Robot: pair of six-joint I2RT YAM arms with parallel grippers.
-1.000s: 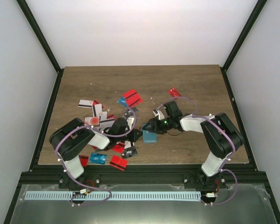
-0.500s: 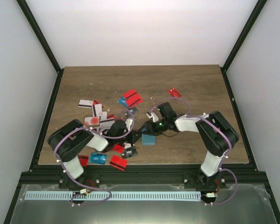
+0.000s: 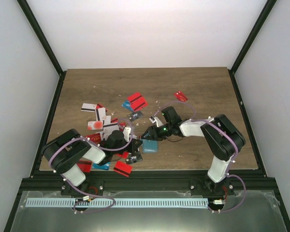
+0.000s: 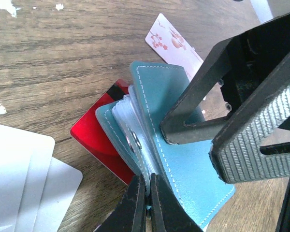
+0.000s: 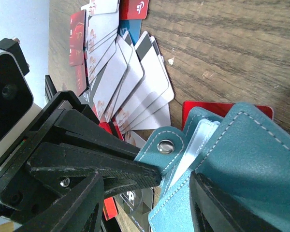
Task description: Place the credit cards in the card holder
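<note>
Card holder (image 4: 183,145) sits near the bench (image 3: 208,87) centre-front, at the right edge of the card scatter, between the two grippers. It's fanned partly open, with pale inner pockets and a snap stud showing, and lies on top of a red card (image 4: 94,135).

Left gripper (image 4: 148,186) is pinched closed on the holder's snap-tab flap, fingers almost together.

Right gripper (image 5: 145,193) has its jaws spread wide and nothing clamped. One fingertip touches the teal outer cover, which lies between its fingers.

A fan of white cards (image 5: 135,87) lies just beside the holder on the left. The other credit cards (image 3: 137,101) are scattered over the left and centre of the bench, mostly red.
</note>
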